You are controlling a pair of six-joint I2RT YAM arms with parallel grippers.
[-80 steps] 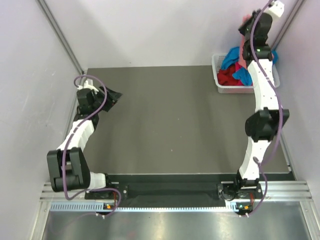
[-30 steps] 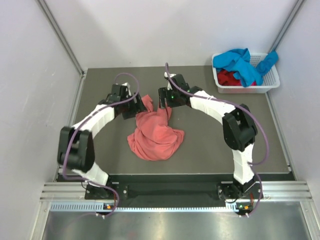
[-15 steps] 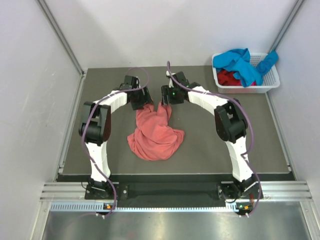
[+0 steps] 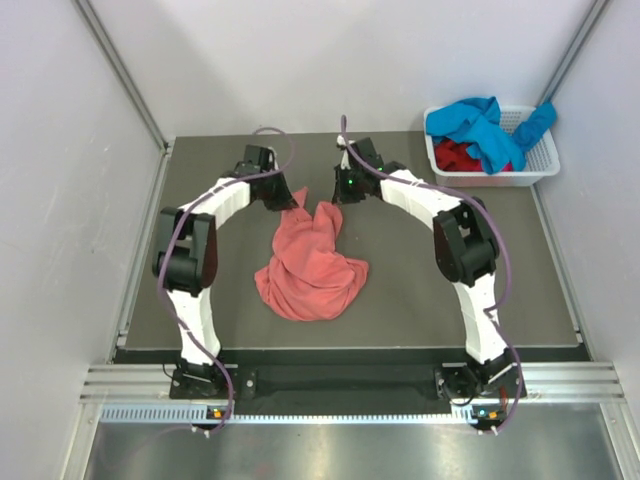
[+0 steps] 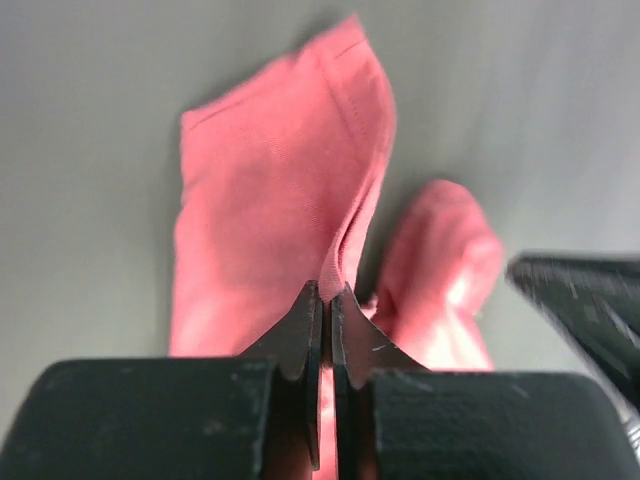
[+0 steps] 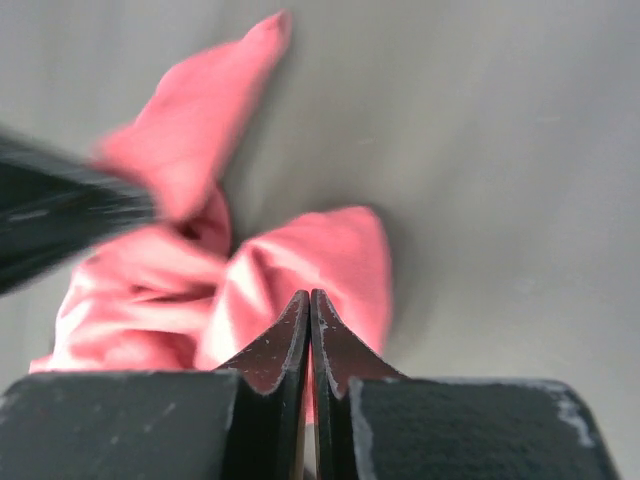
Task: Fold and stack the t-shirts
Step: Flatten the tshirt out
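Observation:
A salmon-pink t-shirt lies crumpled in the middle of the dark table, with two pointed flaps at its far edge. My left gripper is shut on the left flap; in the left wrist view a fold of the pink cloth is pinched at the left gripper's tips. My right gripper is shut and empty by the right flap, and pink cloth shows beyond the right gripper's fingertips. Bright blue t-shirts and a dark red one sit in the basket.
A white slotted basket stands at the table's far right corner. Pale walls close in the table on the left, back and right. Each gripper shows as a dark blur in the other's wrist view, close alongside.
The left gripper has gone from open to shut on the left flap of the pink shirt. The left arm swung inward to reach the shirt; the shirt has come from the basket to the middle of the table.

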